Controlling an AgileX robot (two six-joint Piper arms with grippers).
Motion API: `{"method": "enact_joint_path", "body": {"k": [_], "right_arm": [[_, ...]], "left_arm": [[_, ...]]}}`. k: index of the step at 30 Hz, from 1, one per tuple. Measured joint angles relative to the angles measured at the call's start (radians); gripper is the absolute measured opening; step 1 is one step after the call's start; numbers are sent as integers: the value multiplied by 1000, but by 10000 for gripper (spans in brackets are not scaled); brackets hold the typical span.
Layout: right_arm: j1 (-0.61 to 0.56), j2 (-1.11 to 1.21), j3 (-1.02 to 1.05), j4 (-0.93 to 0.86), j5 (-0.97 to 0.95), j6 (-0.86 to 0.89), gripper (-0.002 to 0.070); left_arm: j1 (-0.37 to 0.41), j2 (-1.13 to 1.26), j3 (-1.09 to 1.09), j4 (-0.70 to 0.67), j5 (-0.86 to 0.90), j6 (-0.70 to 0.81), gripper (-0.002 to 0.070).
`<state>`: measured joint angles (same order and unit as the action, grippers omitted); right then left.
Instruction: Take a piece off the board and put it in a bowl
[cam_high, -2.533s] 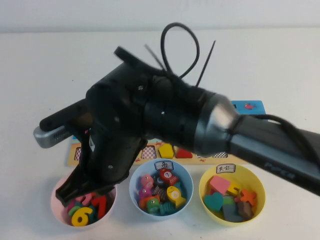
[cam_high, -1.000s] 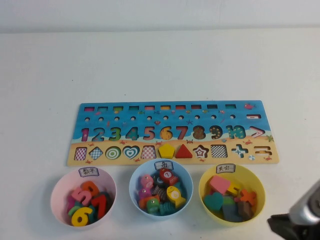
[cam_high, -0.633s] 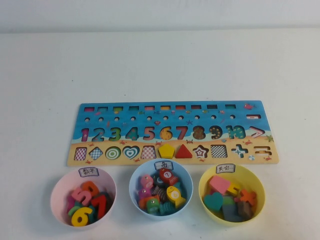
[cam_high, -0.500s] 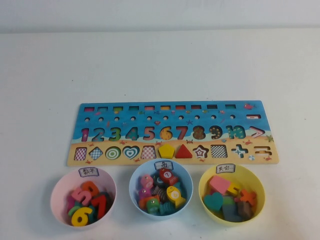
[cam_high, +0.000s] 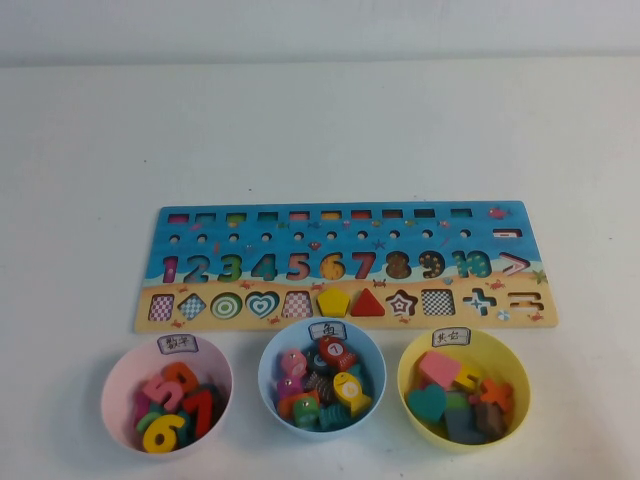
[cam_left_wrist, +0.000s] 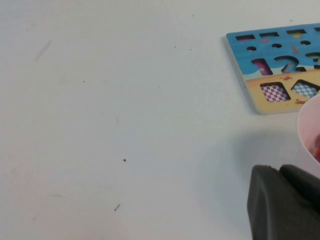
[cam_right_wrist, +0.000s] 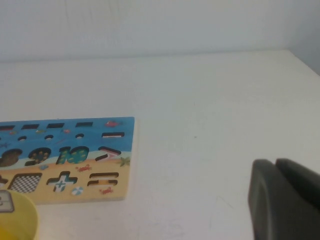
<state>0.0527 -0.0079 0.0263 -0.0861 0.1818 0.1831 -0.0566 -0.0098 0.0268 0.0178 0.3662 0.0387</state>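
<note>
The piece (cam_high: 200, 411), a red 7, is seen in the bowl (cam_high: 122, 370) at lower left, below the board (cam_high: 345, 225) printed 1–10. Both grippers are shut and empty: the left gripper (cam_left_wrist: 282, 205) sits beside the bowl, the right gripper (cam_right_wrist: 282, 200) off the board's end.

Matt white table (cam_high: 320, 130); smooth plastic bowl (cam_high: 120, 385).
</note>
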Motion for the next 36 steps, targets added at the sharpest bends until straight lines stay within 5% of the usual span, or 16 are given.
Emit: {"method": "enact_joint_path", "body": {"k": [7,15,36], "right_arm": [[0,0,0,16,8,-35,-17],[0,0,0,243,87,-369,-17],[-1,0,0,272,181,-388,-17]], "left_arm": [[0,0,0,0,0,0,-3],[0,0,0,0,0,0,-3],[0,0,0,0,0,0,-3]]}}
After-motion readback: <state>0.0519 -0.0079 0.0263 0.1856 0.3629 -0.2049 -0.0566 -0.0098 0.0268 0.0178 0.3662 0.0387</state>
